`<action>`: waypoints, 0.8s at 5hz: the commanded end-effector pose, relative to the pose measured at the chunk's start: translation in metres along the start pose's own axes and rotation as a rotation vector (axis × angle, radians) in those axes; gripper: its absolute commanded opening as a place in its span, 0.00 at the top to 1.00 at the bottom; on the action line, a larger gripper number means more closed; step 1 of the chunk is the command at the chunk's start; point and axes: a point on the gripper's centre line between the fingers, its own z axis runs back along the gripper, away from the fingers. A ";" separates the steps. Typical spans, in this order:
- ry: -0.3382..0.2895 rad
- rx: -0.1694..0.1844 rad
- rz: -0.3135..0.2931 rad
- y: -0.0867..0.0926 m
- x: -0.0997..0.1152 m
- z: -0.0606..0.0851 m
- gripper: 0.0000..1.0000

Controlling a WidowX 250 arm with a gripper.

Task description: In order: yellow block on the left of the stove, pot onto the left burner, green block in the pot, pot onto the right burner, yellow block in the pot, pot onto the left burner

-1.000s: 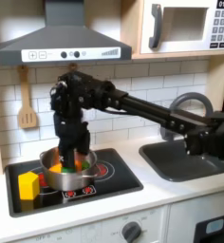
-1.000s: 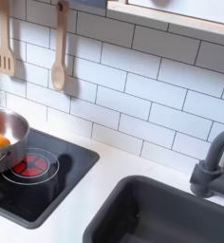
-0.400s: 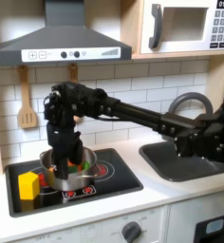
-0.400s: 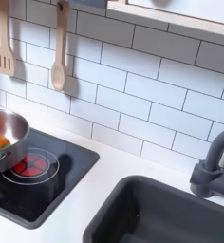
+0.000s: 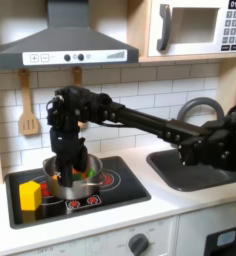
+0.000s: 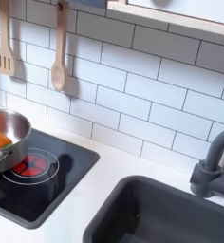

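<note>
Over pot (image 5: 68, 175) | hand (image 5: 62, 176) dips inside | grip apparently unreadable | yellow block (image 5: 30, 194) beside

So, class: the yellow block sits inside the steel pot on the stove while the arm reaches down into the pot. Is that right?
Not quite. In the first exterior view the yellow block stands on the stove, outside the pot, at the pot's left. The arm does reach down into the pot, where orange and green pieces show.
</note>
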 end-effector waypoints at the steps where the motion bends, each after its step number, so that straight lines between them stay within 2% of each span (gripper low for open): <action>1: -0.009 -0.031 -0.011 -0.010 0.000 0.013 0.00; 2: -0.020 -0.039 -0.008 -0.011 0.000 0.018 0.00; 4: -0.013 -0.027 -0.006 -0.012 0.006 0.009 0.00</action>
